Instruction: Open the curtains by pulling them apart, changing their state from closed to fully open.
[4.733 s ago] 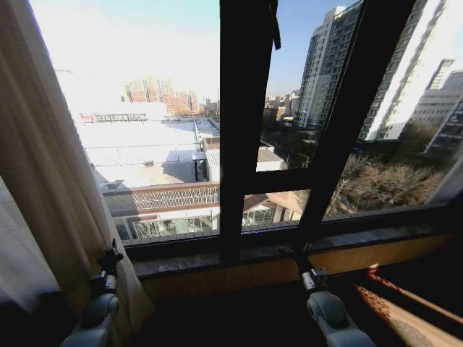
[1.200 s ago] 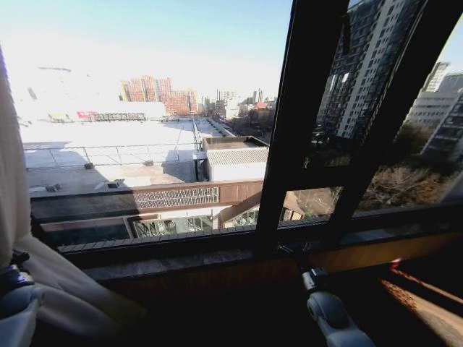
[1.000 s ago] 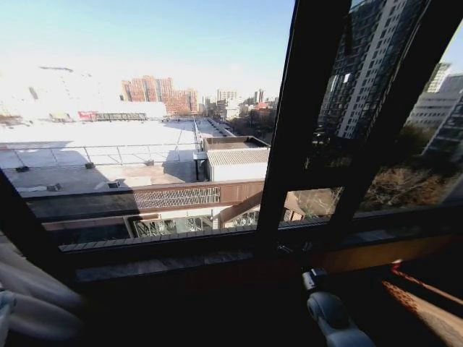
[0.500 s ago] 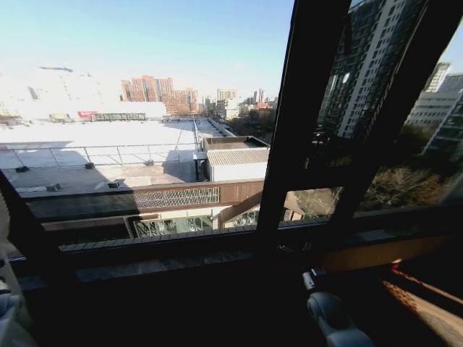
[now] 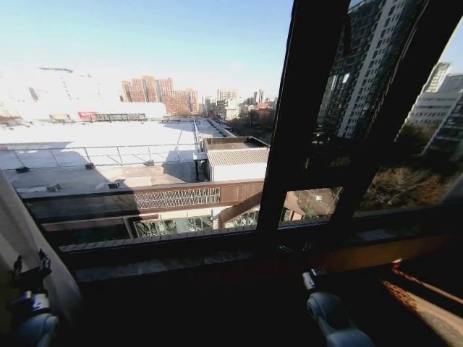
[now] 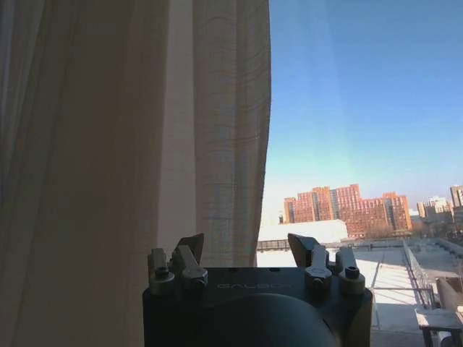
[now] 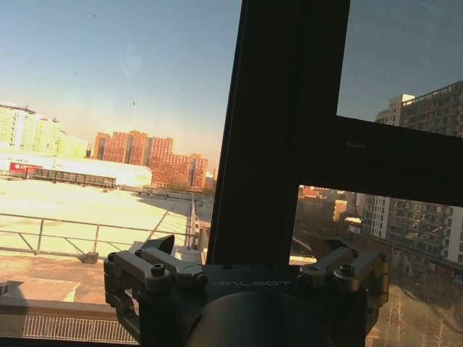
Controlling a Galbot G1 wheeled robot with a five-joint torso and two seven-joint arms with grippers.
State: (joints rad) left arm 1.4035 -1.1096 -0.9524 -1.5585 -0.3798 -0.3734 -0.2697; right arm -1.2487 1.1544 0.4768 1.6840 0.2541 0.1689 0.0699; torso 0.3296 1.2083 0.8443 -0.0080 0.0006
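The curtain (image 5: 16,231) is bunched at the far left edge of the window in the head view, a pale beige strip. In the left wrist view the same curtain (image 6: 130,144) is a sheer, pleated panel beside clear glass. My left gripper (image 5: 29,264) stands upright just in front of the curtain's lower part. It is open (image 6: 246,249), with nothing between its fingers. My right gripper (image 5: 293,251) rests low by the window sill, in front of the dark window frame bar (image 7: 278,130). It too is open (image 7: 249,249) and holds nothing.
A dark vertical frame bar (image 5: 307,116) and a slanted one (image 5: 394,108) divide the glass. The sill (image 5: 217,260) runs along below the window. A sunlit patterned floor patch (image 5: 427,303) lies at the lower right. Rooftops and towers lie outside.
My left arm dragged the curtain leftward out of the head view, then came back into the lower left corner with open fingers. The curtain now hangs at the far left edge. The right arm stayed put.
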